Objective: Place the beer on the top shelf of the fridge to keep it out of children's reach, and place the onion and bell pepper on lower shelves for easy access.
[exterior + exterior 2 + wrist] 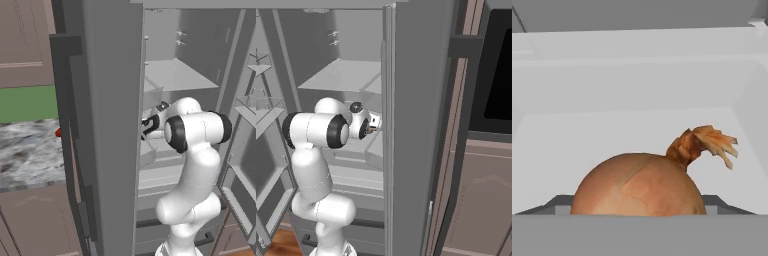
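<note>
One onion (pixel 639 184), one bell pepper (pixel 58 132), one fridge (pixel 112 125)

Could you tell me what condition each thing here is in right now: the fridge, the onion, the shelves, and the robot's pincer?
fridge: doors open.
onion: whole, close before the pincer, inside the fridge over a grey shelf.
top shelf: bare.
bell pepper: on the marble counter, mostly hidden.
pincer: reaching into the fridge; grip unclear.
</note>
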